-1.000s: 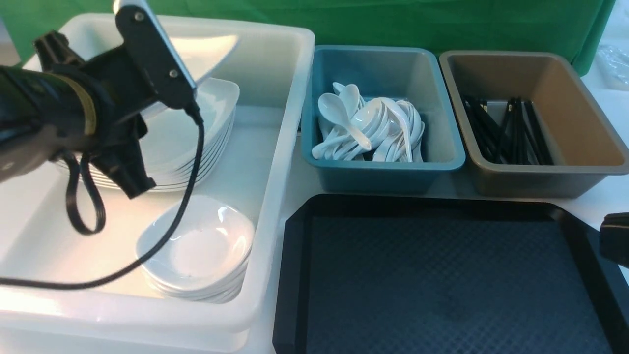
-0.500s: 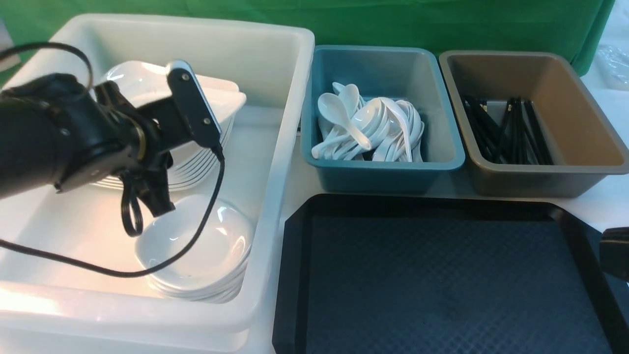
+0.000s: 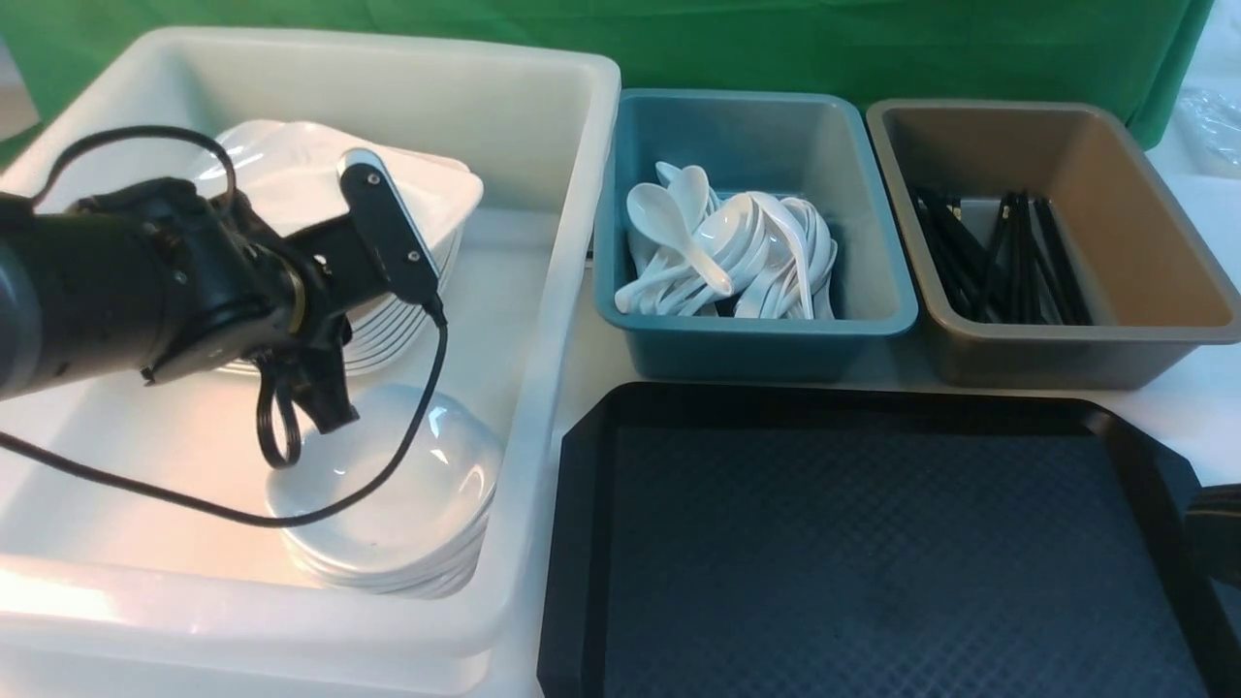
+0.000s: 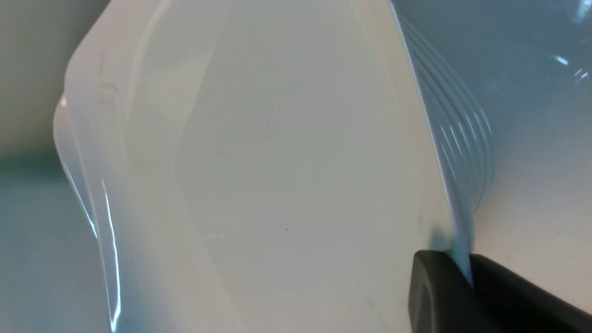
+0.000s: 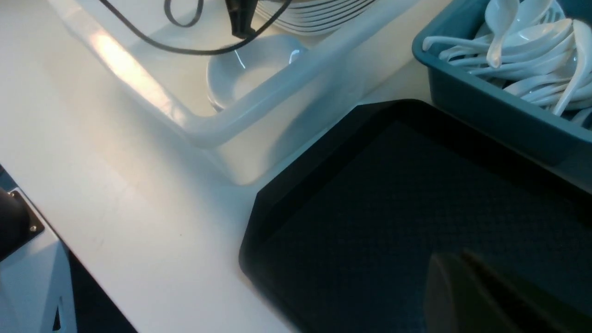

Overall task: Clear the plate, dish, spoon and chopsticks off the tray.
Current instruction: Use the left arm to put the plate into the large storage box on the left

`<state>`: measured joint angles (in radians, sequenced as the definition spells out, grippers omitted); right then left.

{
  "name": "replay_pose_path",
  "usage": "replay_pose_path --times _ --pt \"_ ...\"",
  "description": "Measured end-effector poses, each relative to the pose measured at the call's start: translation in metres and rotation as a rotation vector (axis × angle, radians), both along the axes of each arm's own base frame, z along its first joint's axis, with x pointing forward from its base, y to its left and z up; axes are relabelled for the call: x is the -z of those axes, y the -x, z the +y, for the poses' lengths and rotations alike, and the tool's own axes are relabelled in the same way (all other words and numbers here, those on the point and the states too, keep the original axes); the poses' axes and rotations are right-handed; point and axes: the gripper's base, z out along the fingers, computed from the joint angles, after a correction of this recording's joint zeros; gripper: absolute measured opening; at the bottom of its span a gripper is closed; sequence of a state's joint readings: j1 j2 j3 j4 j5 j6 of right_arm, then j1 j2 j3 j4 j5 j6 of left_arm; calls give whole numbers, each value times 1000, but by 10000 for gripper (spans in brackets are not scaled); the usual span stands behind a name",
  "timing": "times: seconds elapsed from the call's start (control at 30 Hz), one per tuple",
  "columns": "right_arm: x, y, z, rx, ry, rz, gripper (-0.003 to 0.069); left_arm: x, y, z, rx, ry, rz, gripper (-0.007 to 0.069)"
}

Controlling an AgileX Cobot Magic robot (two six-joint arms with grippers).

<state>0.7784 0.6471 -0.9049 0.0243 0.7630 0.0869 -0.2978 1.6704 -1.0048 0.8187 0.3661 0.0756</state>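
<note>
The left claw [image 4: 462, 273] is clamped on the rim of the plate [image 4: 277, 162], which lies atop the plate stack [image 3: 388, 325] in the white tub [image 3: 543, 87], far left. The right claw [image 5: 458, 282] is closed, over the tray's [image 3: 873, 562] near right.

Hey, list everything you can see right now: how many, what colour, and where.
tub: one, white, left of the tray
plates: a stack, white, far part of the tub
top plate: one, white, on that stack, gripped at its rim
dishes: a stack, white, near part of the tub
teal bin: one, behind the tray
spoons: many, white, in the teal bin
brown bin: one, right of the teal bin
chopsticks: many, black, in the brown bin
tray: one, black, nothing on its visible part
cloth: one, green, at the back
table: one, white, under everything
left gripper: black, shut on the top plate's rim
right gripper: dark, shut, over the tray's right side
</note>
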Motion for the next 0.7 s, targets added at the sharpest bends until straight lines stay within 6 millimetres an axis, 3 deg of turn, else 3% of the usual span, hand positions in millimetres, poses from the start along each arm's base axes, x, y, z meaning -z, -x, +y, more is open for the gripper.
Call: replay_pose_path --times 0.27,0.33,0.5,0.7 --pt "1 1 0 -2 2 11 27 -5 -14 -6 -58 86 -34 38" --pt "2 1 0 -4 12 25 27 -6 -15 -6 -65 108 -39 73" --pt "4 3 -1 -9 22 51 27 -6 -16 -7 -87 154 -40 196" --pt "4 3 0 -11 19 55 27 -14 -16 -11 -120 273 -61 429"
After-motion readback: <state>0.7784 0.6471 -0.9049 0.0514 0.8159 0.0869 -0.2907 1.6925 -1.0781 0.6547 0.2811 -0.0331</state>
